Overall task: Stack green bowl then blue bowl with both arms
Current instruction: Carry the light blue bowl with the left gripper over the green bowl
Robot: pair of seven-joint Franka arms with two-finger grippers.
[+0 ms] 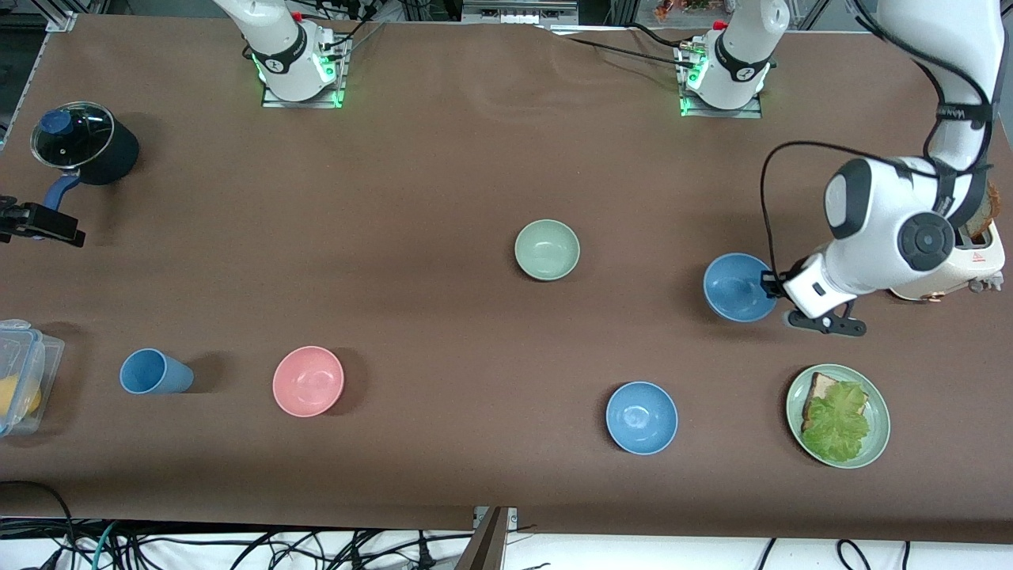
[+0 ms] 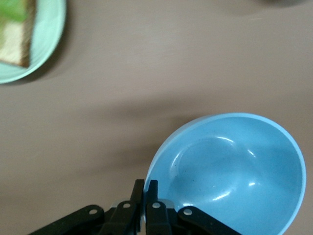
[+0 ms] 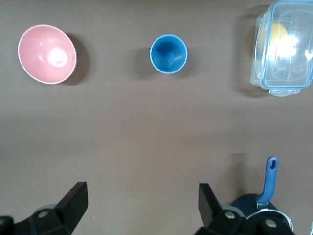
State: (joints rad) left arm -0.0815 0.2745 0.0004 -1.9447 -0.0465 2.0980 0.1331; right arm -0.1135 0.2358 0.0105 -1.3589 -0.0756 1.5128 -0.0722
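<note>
The pale green bowl [image 1: 547,249] sits upright near the table's middle. One blue bowl [image 1: 736,286] is toward the left arm's end. My left gripper [image 1: 772,285] is shut on its rim, one finger inside and one outside, as the left wrist view shows [image 2: 145,188] with the bowl [image 2: 230,171] close up. This bowl is off the table. A second blue bowl [image 1: 642,417] sits nearer the camera. My right gripper [image 1: 47,226] waits open and empty over the table next to the pot; its wrist view [image 3: 143,205] shows bare table between the fingers.
A green plate [image 1: 874,443] with toast and lettuce lies near the held bowl, and a toaster [image 1: 977,261] is beside the left arm. A pink bowl [image 1: 308,381], blue cup [image 1: 154,372], lidded plastic box [image 1: 20,372] and dark lidded pot [image 1: 83,146] stand toward the right arm's end.
</note>
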